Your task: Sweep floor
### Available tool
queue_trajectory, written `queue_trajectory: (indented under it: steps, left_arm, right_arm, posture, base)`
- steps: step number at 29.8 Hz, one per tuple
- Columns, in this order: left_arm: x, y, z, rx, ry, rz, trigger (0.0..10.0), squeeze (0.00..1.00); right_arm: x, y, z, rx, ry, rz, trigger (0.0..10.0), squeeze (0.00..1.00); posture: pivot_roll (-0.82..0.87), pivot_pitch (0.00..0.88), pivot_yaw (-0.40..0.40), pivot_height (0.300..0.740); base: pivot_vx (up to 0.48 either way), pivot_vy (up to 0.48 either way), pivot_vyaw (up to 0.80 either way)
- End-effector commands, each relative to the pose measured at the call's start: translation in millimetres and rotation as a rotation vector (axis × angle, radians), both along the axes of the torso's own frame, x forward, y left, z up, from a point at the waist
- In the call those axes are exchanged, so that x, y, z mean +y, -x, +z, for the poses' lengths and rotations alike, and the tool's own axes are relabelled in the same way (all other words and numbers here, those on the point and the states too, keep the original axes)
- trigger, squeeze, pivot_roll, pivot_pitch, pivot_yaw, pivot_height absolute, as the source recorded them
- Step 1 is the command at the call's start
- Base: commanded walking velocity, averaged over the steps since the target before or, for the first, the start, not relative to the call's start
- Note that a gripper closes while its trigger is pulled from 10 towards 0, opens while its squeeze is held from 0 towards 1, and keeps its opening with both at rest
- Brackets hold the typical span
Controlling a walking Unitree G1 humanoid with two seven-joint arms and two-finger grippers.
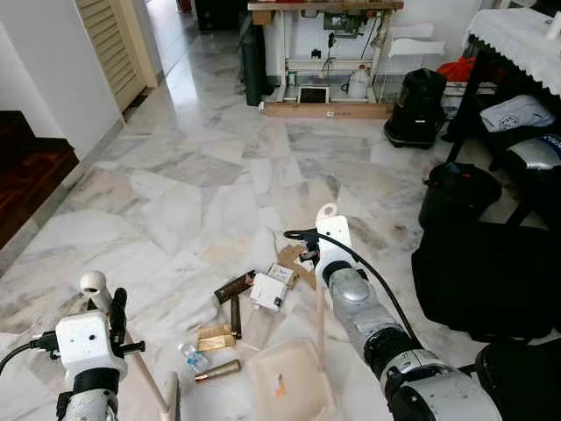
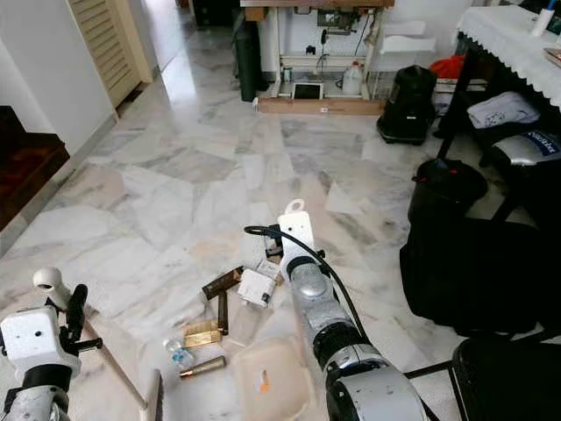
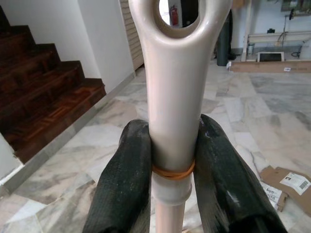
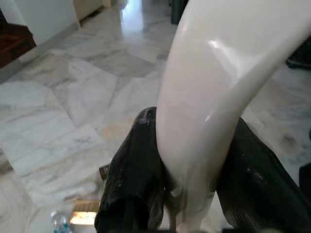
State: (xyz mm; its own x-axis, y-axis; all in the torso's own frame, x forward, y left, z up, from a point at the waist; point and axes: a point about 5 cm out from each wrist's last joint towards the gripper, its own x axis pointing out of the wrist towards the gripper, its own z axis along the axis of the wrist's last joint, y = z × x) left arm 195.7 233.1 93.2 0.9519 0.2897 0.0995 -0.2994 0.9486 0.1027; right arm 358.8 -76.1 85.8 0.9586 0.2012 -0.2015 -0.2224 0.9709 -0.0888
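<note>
Litter lies on the marble floor (image 1: 184, 167) in front of your robot: a white box (image 1: 268, 292), flattened cardboard (image 1: 294, 261), brown wrappers (image 1: 233, 287), a gold packet (image 1: 214, 336), a small plastic bottle (image 1: 195, 358) and a brown tube (image 1: 217, 371). Take the white box as your landmark. The dustpan (image 1: 289, 379) sits on the floor just nearer the robot than the box, its handle (image 1: 321, 316) rising to the right gripper (image 4: 187, 194), whose fingers (image 4: 133, 179) are clamped on it. The left gripper (image 3: 172, 179) is clenched around the broom handle (image 3: 174, 97), well left of the box. Your broom stick (image 1: 145, 373) slants down toward the bottle. Black bags (image 1: 482, 276) stand well right of the box.
</note>
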Motion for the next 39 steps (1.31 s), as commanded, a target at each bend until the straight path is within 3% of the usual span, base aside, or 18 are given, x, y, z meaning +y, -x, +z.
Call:
queue_trajectory:
  steps: [1, 12, 19, 27, 33, 39]
  left_arm:
    - [3.0, 2.5, 8.3, -0.030, -0.002, 0.011, 10.0, 0.00]
    - [3.1, 7.3, 8.0, -0.019, -0.003, 0.017, 10.0, 0.00]
    - [4.0, 12.1, 7.8, -0.013, -0.003, 0.027, 10.0, 0.00]
    - [5.0, 10.7, 10.2, -0.017, -0.006, 0.024, 10.0, 0.00]
    - [3.7, 7.1, 10.7, -0.020, -0.008, 0.016, 10.0, 0.00]
    - [5.6, 10.1, 11.6, -0.020, -0.012, 0.022, 10.0, 0.00]
  right_arm:
    - [8.7, -4.8, 11.5, -0.044, -0.028, 0.018, 10.0, 0.00]
    - [7.0, -5.0, 4.8, 0.030, -0.025, 0.005, 10.0, 0.00]
    - [8.4, -11.0, 12.8, 0.068, -0.144, -0.051, 10.0, 0.00]
    - [19.2, -19.8, 34.6, 0.035, -0.265, -0.001, 10.0, 0.00]
    - [11.4, -21.7, 40.4, -0.080, -0.078, 0.010, 10.0, 0.00]
    - [2.5, -19.5, 31.6, -0.075, 0.006, -0.027, 10.0, 0.00]
  posture:
    - [0.01, 0.061, 0.030, 0.740]
    - [0.03, 0.080, 0.032, 0.740]
    - [0.05, 0.083, 0.032, 0.740]
    - [0.05, 0.076, 0.034, 0.740]
    - [0.05, 0.071, 0.037, 0.740]
    - [0.08, 0.070, 0.037, 0.740]
  base:
    - [0.000, 0.000, 0.00]
    - [0.000, 0.000, 0.00]
    - [0.000, 0.000, 0.00]
    - [0.000, 0.000, 0.00]
    - [0.000, 0.000, 0.00]
    - [0.000, 0.000, 0.00]
